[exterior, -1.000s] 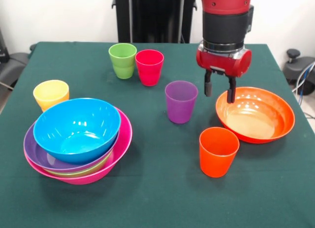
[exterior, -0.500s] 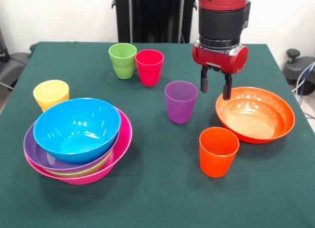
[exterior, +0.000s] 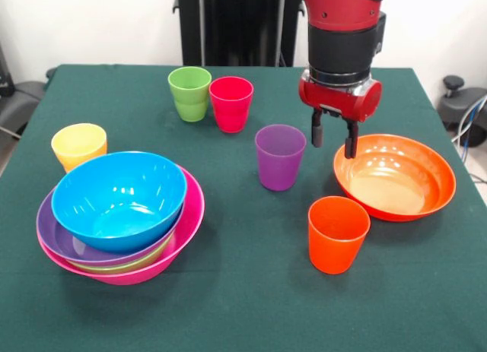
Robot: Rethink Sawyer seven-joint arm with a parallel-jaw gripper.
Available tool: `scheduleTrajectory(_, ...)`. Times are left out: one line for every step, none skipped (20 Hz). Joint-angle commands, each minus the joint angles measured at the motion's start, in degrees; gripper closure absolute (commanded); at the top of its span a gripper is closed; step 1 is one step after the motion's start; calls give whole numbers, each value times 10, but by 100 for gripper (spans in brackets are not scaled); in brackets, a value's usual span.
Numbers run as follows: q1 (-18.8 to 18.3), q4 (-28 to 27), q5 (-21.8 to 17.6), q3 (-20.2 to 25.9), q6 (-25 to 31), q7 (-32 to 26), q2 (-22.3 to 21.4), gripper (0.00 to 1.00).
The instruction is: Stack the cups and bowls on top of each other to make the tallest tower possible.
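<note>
The hand (exterior: 332,141) hangs open and empty over the orange bowl's (exterior: 396,177) rim, toward the counter's (exterior: 243,291) right edge. Purple cup (exterior: 279,156) sits just beside it, orange cup (exterior: 337,233) in front. Green cup (exterior: 189,93) and red cup (exterior: 230,103) touch near the far edge. Over by the left edge, the tower (exterior: 120,219) has the blue bowl (exterior: 119,200) on top, yellow cup (exterior: 78,145) just behind.

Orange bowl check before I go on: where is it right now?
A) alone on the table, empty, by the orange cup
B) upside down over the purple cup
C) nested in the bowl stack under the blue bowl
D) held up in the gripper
A: the orange bowl sits upright and empty on the table, the orange cup just in front of it, and the open gripper hangs above its rim holding nothing.
</note>
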Motion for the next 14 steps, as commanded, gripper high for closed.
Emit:
scheduleTrajectory(15, -24, -51, 37, 3, -42, 49, 0)
scheduleTrajectory(14, -25, -51, 37, 4, -43, 50, 0)
scheduleTrajectory(12, -25, -51, 39, 4, -44, 49, 0)
scheduleTrajectory(12, -26, -52, 39, 3, -44, 51, 0)
scheduleTrajectory(11, -29, -53, 40, 1, -45, 55, 0)
scheduleTrajectory(12, -28, -55, 39, -1, -43, 56, 0)
scheduleTrajectory(12, -30, -56, 39, -3, -43, 59, 0)
scheduleTrajectory(12, -32, -56, 39, -5, -42, 61, 0)
scheduleTrajectory(13, -33, -57, 39, -6, -40, 63, 0)
scheduleTrajectory(13, -35, -58, 40, -8, -40, 65, 0)
scheduleTrajectory(12, -39, -58, 40, -6, -41, 68, 0)
scheduleTrajectory(13, -41, -58, 41, -8, -40, 70, 0)
scheduleTrajectory(13, -43, -59, 40, -8, -39, 72, 0)
scheduleTrajectory(14, -46, -60, 39, -9, -39, 75, 0)
